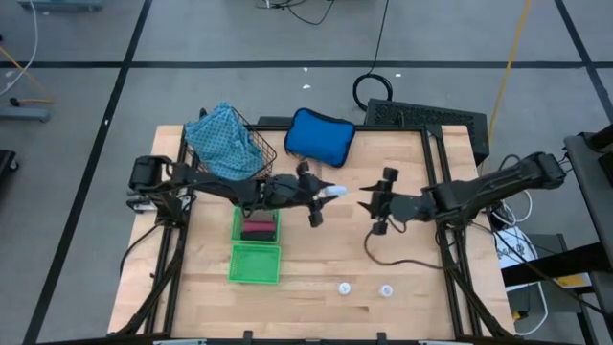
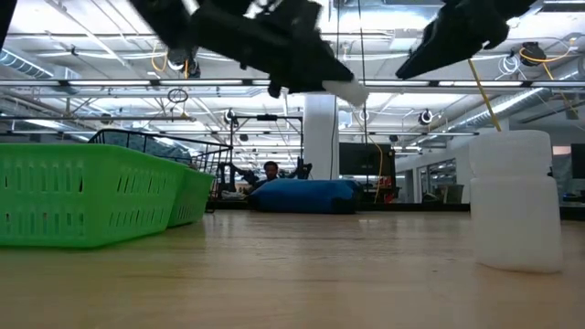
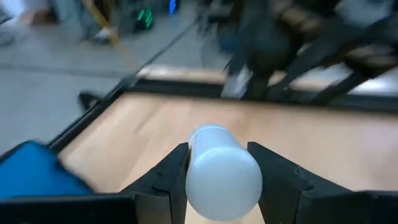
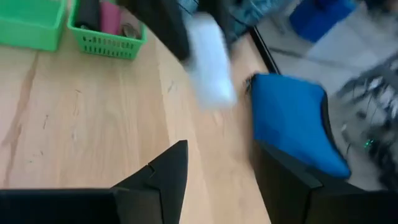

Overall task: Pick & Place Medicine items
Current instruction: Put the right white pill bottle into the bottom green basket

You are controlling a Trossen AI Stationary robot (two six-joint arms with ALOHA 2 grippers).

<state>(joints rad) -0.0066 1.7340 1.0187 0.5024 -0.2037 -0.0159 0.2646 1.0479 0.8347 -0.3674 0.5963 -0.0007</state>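
Observation:
My left gripper [image 1: 324,193] hangs over the table's middle, shut on a small white bottle [image 1: 334,192], which also shows in the low view as the bottle [image 2: 345,91]. My right gripper [image 1: 369,205] is open in the air just right of it, facing it, empty. Two more white bottles [image 1: 343,287] [image 1: 387,289] stand on their bases near the table's near edge. A green basket [image 1: 256,227] holds the black piece [image 4: 90,12], the pink piece [image 4: 111,17] and a brownish piece [image 4: 130,30]. My left gripper pinches the white bottle's body [image 3: 217,171] between its two fingers [image 3: 171,171], one on each side. The fingers come about level from the table's left. The bottle lies along them, its end sticking out past the fingertips, lifted clear of the table.
A second green basket [image 1: 255,264] sits just nearer than the first. A wire basket with light-blue cloth [image 1: 225,144] and a blue pouch [image 1: 319,135] lie toward the far edge. Bare wood stretches between the baskets and the right arm.

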